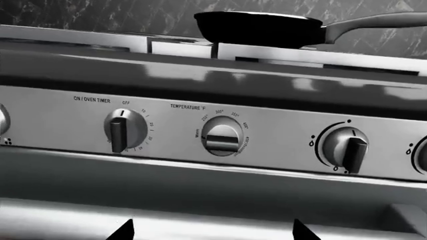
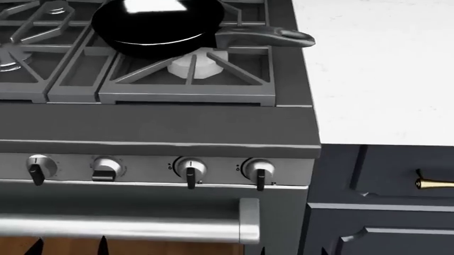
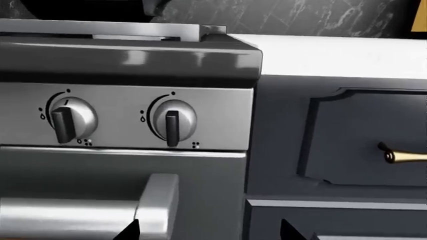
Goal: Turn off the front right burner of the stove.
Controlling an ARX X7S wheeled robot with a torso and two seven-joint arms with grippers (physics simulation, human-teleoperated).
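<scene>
The stove [image 2: 156, 127] fills the left two thirds of the head view. Its front right burner [image 2: 193, 65] is a pale round head inside a grey grate, partly under a black frying pan [image 2: 156, 24]. Two burner knobs [image 2: 190, 171] [image 2: 259, 171] sit at the right end of the front panel, pointers hanging down. In the right wrist view the same two knobs [image 3: 67, 120] [image 3: 173, 121] lie ahead of my right gripper [image 3: 212, 232], which is open and touches nothing. My left gripper [image 1: 213, 232] is open too, facing the timer knob [image 1: 123, 130] and temperature knob [image 1: 222, 139], with a burner knob [image 1: 345, 148] off to one side.
A steel oven bar handle [image 2: 127, 226] runs below the knobs. Right of the stove is a white countertop [image 2: 383, 64] over a dark blue cabinet [image 2: 376, 212] with a brass handle [image 2: 433, 184]. More grates [image 2: 42, 53] lie to the left.
</scene>
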